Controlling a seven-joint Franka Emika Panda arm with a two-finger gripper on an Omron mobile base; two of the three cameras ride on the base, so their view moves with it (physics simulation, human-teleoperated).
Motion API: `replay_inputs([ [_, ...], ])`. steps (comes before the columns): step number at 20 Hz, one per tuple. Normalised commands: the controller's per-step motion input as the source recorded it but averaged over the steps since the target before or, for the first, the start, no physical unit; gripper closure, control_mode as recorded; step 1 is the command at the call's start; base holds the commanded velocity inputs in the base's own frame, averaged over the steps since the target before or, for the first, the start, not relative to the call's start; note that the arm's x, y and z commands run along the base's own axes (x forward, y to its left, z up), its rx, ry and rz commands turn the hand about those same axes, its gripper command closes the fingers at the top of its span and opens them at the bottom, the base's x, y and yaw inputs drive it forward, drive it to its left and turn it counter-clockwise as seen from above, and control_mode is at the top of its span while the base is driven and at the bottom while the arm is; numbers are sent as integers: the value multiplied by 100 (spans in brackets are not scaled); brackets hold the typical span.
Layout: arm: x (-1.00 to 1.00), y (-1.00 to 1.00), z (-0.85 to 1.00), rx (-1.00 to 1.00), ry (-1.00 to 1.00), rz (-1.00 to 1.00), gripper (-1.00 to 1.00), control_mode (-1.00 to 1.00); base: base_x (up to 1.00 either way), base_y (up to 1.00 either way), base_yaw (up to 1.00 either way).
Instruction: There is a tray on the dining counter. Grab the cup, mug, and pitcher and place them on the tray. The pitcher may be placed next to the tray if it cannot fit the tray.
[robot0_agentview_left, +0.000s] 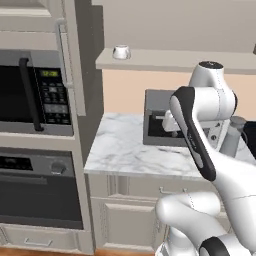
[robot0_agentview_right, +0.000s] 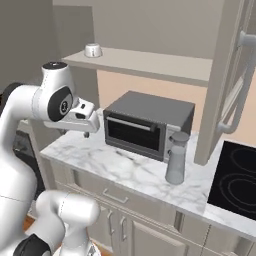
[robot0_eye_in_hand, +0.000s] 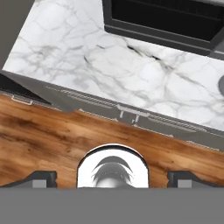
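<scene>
Pitcher (robot0_agentview_right: 176, 158) stands on the marble counter (robot0_agentview_right: 125, 172), well apart from the wide-open pincer (robot0_agentview_right: 86, 131).

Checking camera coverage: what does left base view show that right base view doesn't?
Left base alone: the built-in microwave and the wall oven under it. Right base alone: the black cooktop and the pitcher's whole body; left base catches just a sliver of it behind the arm. Both: the marble counter, the toaster oven, the small cup on the shelf.
</scene>
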Motion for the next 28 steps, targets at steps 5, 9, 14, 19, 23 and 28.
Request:
replay_inputs([
  [5, 0, 0, 0, 0, 0, 0, -100, 100, 35, -4, -21],
  [9, 0, 0, 0, 0, 0, 0, -100, 100, 39, 0, -29],
  [14, 0, 0, 0, 0, 0, 0, -100, 100, 39, 0, -25],
  [19, 0, 0, 0, 0, 0, 0, -100, 100, 23, 0, -10],
  [23, 0, 0, 0, 0, 0, 0, -100, 100, 12, 0, 0],
  [28, 6, 8, 0, 0, -8, 6, -100, -100, 4, 0, 0],
])
